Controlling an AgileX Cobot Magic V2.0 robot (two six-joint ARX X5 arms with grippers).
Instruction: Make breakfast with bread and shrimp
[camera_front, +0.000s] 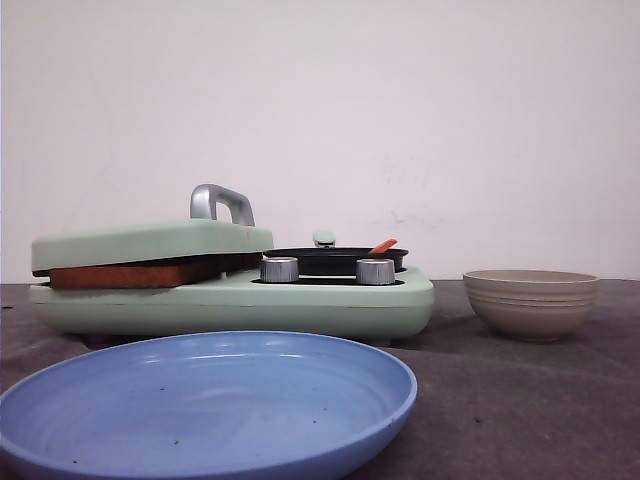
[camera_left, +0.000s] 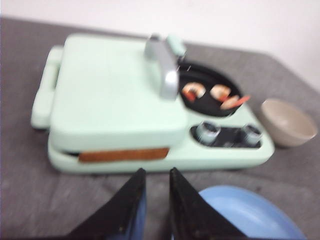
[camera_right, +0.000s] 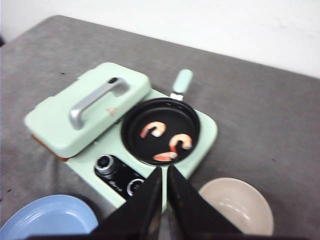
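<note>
Two grippers hover above the breakfast maker, each with fingers nearly pressed together and holding nothing.

From the left gripper (camera_left: 156, 200) outward lies the closed mint lid (camera_left: 115, 85), with the bread (camera_left: 123, 154) clamped under it, crust edge showing. From the right gripper (camera_right: 164, 200) outward sits the black pan (camera_right: 160, 131) holding three shrimp (camera_right: 153, 129). A blue plate (camera_front: 205, 400) and beige bowl (camera_front: 531, 300) wait nearby. Risk, as I judge it: narrow jaws could push a curved shrimp aside in the pan, or slip off the lid handle (camera_right: 95, 101).

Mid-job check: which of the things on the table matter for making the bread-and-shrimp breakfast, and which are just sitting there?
For the job:
bread under the press lid
shrimp in the black pan
green cooker

Possibly for serving, not in use now:
blue plate
beige bowl
</note>
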